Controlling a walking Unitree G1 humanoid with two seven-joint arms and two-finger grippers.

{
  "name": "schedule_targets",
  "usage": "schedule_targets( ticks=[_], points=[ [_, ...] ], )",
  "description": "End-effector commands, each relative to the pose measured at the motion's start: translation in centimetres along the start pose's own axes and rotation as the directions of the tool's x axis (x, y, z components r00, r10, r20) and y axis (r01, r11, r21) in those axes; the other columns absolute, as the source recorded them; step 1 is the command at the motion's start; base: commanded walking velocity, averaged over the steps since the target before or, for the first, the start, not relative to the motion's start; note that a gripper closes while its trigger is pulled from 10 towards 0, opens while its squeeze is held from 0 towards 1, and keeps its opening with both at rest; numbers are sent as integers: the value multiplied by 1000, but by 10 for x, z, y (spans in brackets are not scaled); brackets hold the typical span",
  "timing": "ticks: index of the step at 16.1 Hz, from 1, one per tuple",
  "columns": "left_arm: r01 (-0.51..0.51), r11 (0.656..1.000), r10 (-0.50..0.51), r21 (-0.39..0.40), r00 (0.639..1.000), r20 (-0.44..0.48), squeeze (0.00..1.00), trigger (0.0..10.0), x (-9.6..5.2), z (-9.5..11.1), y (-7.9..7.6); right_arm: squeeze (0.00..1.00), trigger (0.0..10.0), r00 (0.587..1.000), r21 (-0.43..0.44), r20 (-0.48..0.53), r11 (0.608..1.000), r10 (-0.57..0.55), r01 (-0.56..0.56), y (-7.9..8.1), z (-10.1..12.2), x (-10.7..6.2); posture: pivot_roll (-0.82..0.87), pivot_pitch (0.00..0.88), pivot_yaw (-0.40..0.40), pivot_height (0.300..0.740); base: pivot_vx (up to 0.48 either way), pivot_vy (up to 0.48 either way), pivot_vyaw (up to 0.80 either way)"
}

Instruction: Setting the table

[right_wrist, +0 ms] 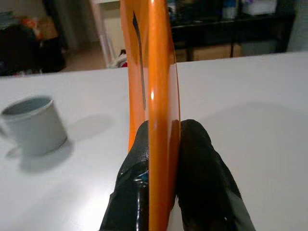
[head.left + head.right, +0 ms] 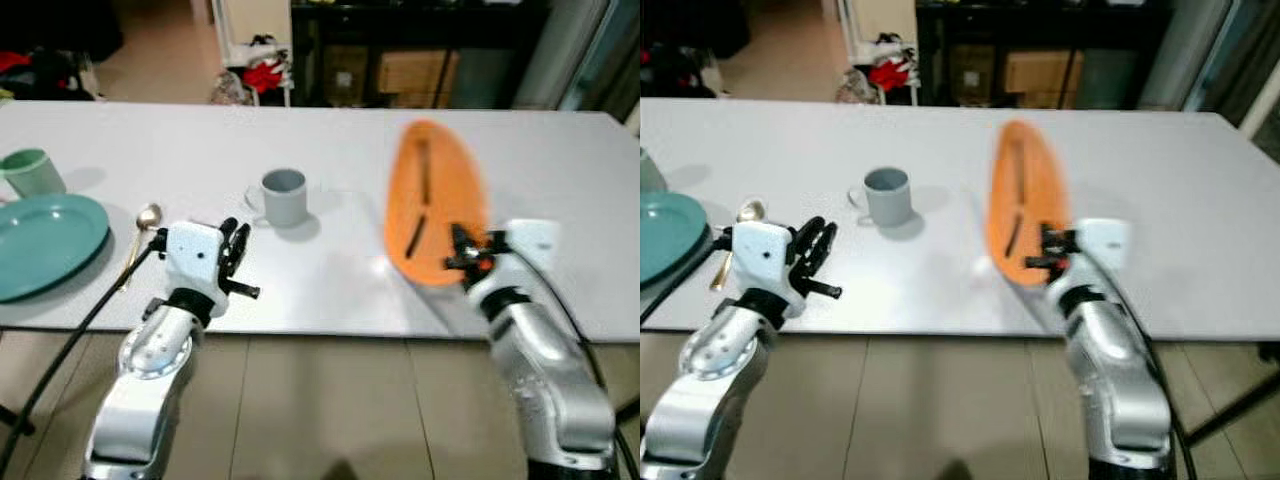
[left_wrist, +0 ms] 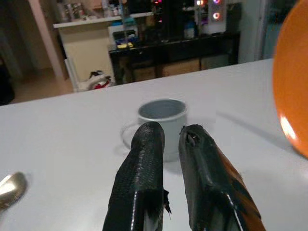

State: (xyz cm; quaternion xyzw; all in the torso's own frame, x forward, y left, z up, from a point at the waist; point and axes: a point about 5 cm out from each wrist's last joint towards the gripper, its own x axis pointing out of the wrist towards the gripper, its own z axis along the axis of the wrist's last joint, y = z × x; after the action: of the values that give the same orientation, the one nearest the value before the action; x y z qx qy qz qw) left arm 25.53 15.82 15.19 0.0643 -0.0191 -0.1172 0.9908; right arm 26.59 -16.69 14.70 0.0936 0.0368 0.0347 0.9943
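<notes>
My right gripper [image 2: 462, 250] is shut on the rim of an orange plate [image 2: 432, 200], holding it tilted on edge above the right half of the white table [image 2: 330, 290]. In the right wrist view both fingers [image 1: 132, 183] pinch the plate's edge [image 1: 159, 96]. A grey mug [image 2: 283, 196] stands at the table's middle. My left gripper [image 2: 238, 245] hovers near the front edge, fingers [image 3: 144, 163] shut with nothing between them, pointing toward the grey mug [image 3: 161, 115]. A green plate [image 2: 45, 240] and green cup [image 2: 32, 172] sit at the far left, a gold spoon [image 2: 143, 225] beside them.
The table's front edge [image 2: 330, 330] runs just before both arms, with tiled floor below. Behind the table stand dark shelving [image 2: 420, 50] and a white stand with red cloth [image 2: 262, 70]. A black cable [image 2: 70, 340] hangs from my left arm.
</notes>
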Motion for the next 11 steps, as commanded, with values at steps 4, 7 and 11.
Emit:
schedule_targets(
  ticks=[4,7,11],
  points=[
    [207,977,-207,-57,978,-3,0,10000,-4,11,-5,0,10000,1000,278,-11,960,-16,18,-7,15,10,45,0,14,740,0,0,0],
    [352,936,-353,-35,934,-59,0,10000,-13,13,-8,0,10000,990,485,-136,870,-29,92,-19,10,17,46,0,16,740,0,0,0],
    [416,908,-418,-49,905,-75,0,10000,-18,18,-9,0,10000,936,714,-331,680,117,167,-18,-15,23,50,0,15,740,0,0,0]
  ],
)
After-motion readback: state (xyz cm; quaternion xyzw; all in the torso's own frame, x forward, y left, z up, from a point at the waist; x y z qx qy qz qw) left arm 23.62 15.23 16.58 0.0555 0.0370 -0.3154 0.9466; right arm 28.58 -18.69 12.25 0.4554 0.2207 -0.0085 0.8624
